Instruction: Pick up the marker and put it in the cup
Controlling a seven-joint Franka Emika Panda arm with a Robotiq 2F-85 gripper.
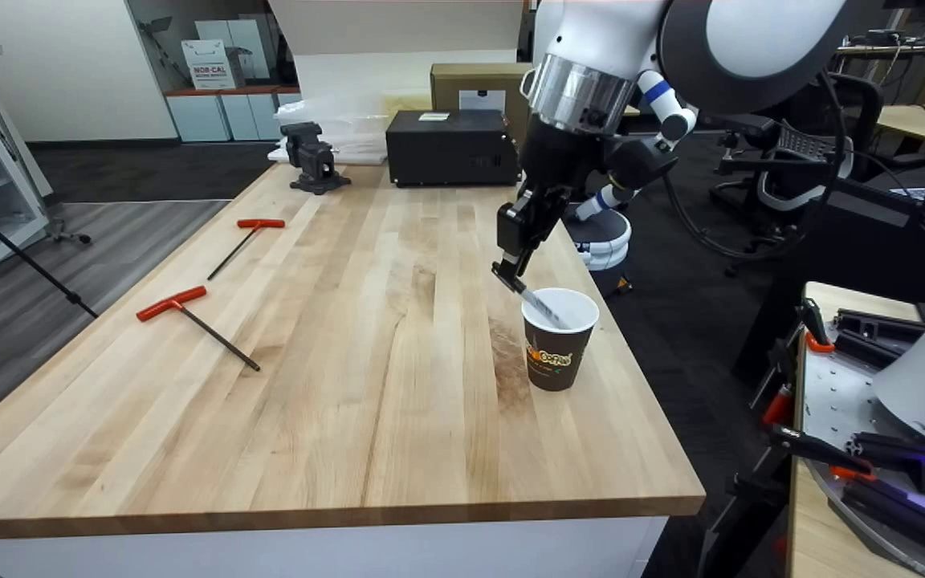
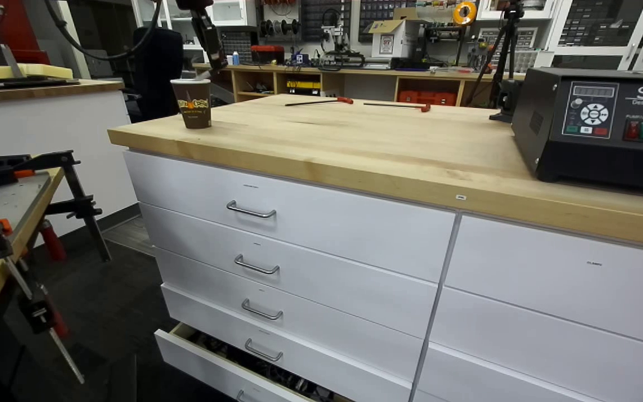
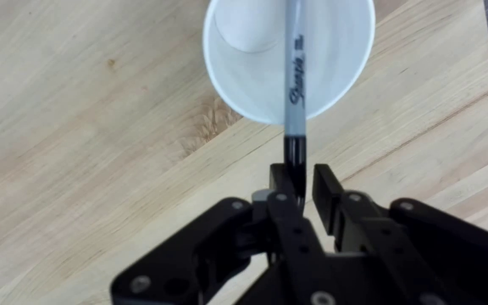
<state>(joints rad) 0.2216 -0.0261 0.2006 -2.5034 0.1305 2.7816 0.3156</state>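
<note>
In an exterior view I see the arm (image 1: pixel 579 92) angled down, gripper (image 1: pixel 509 278) tilted beside the cup (image 1: pixel 555 357), marker (image 1: pixel 543 307) partly inside | In an exterior view alone: drawers (image 2: pixel 293 201), one ajar | Wrist view alone: jaws slightly parted, lettered marker between them, gap along one side.

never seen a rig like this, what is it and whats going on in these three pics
You're looking at a jointed robot arm with black jaws at its end. Two pictures come from cameras outside the robot; the third comes from its wrist and looks past the jaws. On the wooden tabletop stand a brown paper coffee cup, a small black vise and a black box marked Desktop CNC; two red T-handled hex keys lie there too. Between the jaws is the black end of a Sharpie marker, its grey body slanting into the cup. The jaws stand slightly apart, with a gap beside it, so it looks loose rather than clamped.
</note>
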